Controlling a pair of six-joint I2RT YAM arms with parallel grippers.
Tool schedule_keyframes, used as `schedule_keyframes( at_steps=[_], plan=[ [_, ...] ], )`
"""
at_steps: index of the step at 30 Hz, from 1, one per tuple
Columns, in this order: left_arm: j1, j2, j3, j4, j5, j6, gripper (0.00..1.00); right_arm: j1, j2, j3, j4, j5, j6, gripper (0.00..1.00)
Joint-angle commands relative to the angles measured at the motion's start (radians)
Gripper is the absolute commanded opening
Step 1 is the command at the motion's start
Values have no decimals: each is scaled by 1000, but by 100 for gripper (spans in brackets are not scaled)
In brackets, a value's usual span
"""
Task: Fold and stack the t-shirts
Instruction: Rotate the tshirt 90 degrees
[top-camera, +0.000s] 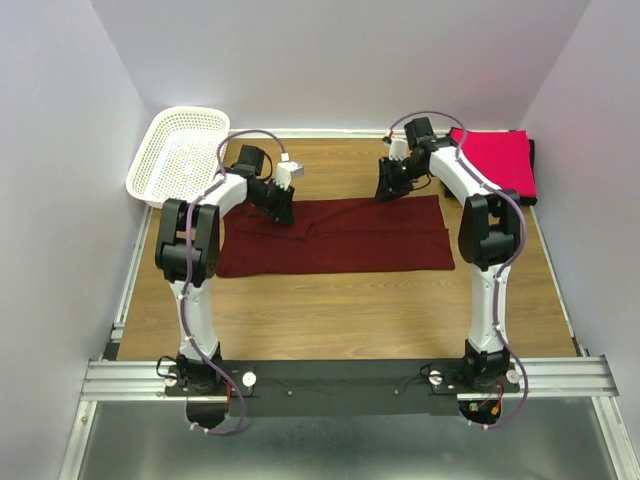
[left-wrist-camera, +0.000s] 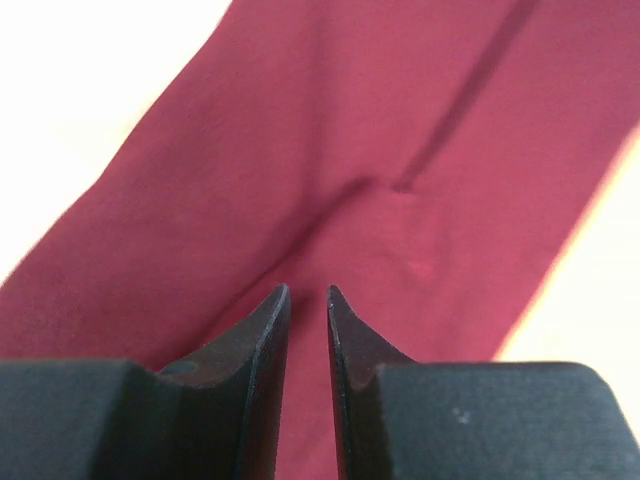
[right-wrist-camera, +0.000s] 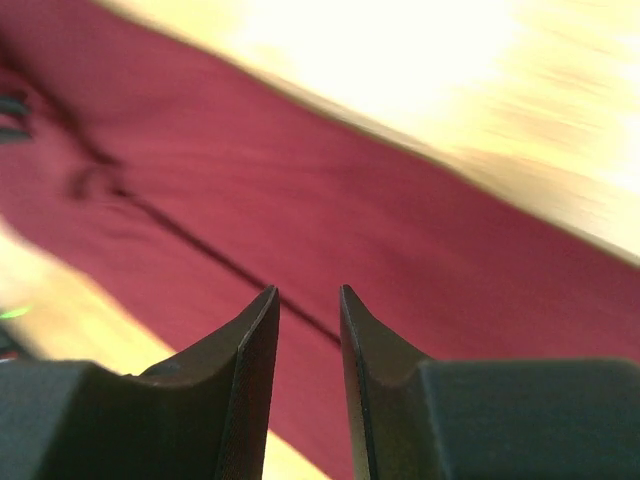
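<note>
A dark maroon t-shirt (top-camera: 340, 235) lies flat on the wooden table as a long folded rectangle. My left gripper (top-camera: 283, 212) hovers over its far edge near the left end, jaws a narrow gap apart with nothing between them. In the left wrist view the gripper (left-wrist-camera: 307, 290) looks down on maroon cloth (left-wrist-camera: 350, 130) with a crease. My right gripper (top-camera: 388, 190) sits at the far edge toward the right end. Its wrist view shows the gripper (right-wrist-camera: 308, 290) slightly open and empty above the maroon t-shirt (right-wrist-camera: 400, 230). A folded pink-red t-shirt (top-camera: 495, 160) rests at the back right on a black one (top-camera: 532, 172).
A white mesh basket (top-camera: 180, 150) stands tilted at the back left corner. White walls close in the table on three sides. Bare wood (top-camera: 340, 310) shows between the maroon t-shirt and the arm bases.
</note>
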Motion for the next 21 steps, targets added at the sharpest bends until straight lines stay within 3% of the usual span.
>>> schedule_keyframes(
  at_steps=[1,7,13,18,21],
  plan=[
    [-6,87,26,34,-132,-44,28,-18,30,36,-149,205,-189,38],
    [-10,92,40,55,-192,-46,32,-25,21,-15,-168,294,-297,41],
    [-8,-137,-12,74,-310,8,58,-25,-20,-24,-180,389,-418,59],
    [-10,-272,-95,-9,-434,74,94,-25,-9,8,-246,470,-502,79],
    [-10,-301,-152,-49,-455,86,96,-25,4,13,-267,503,-521,85]
  ],
)
